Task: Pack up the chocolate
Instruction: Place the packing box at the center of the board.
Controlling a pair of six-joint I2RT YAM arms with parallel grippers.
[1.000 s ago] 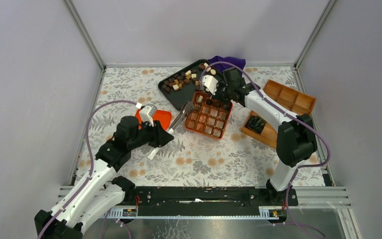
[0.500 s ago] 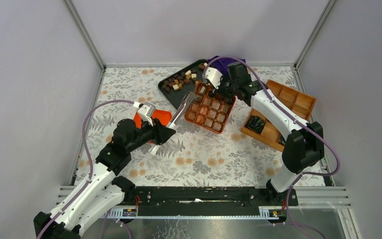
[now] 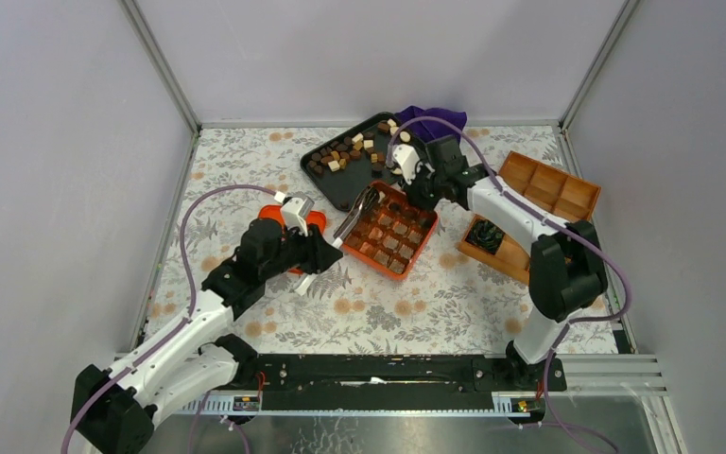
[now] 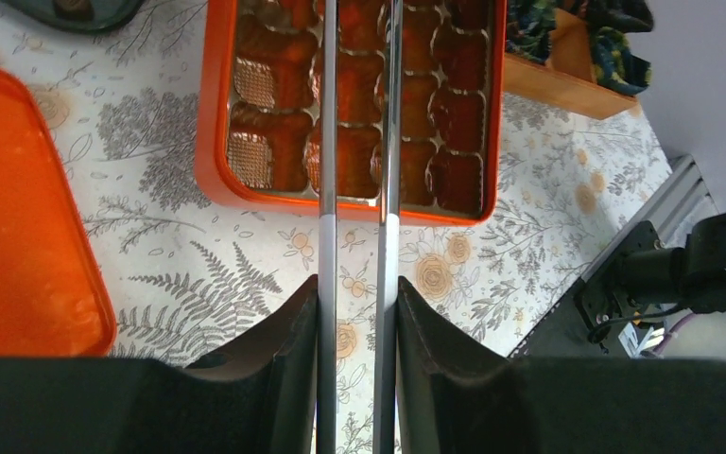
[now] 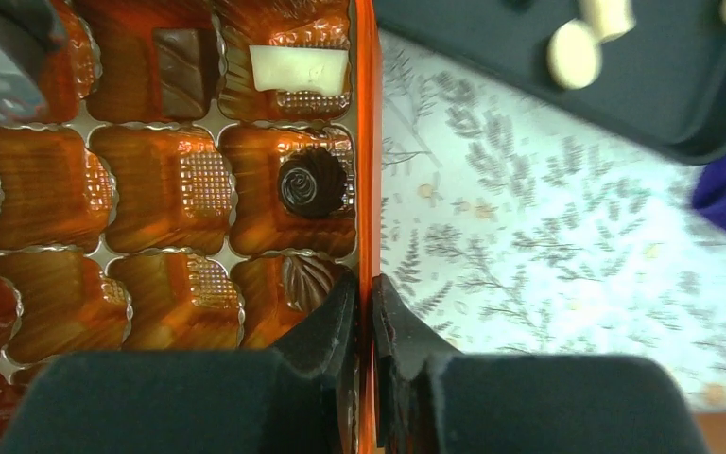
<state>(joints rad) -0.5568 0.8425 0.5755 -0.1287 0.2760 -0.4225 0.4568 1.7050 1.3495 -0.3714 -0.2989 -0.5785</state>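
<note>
Nearer now sits the orange box [image 4: 209, 104], our right tool [image 5: 366, 295] pinching its rim; our left tool [image 4: 359, 295] grips tongs [image 4: 328, 113]; ahead of the right tool, a cream chocolate [image 5: 300, 68] lies crosswise.

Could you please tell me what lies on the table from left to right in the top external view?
Orange lid → orange chocolate box → dark crinkled rolls → wooden compartment tray.

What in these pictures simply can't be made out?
- Tongs, tips: left wrist view, cut off by the top edge; overhead, too small to show whether they hold anything.
- Orange box, most cells: right wrist view, cut off by the edges.
- Purple cloth: overhead, partly behind the right arm.
</note>
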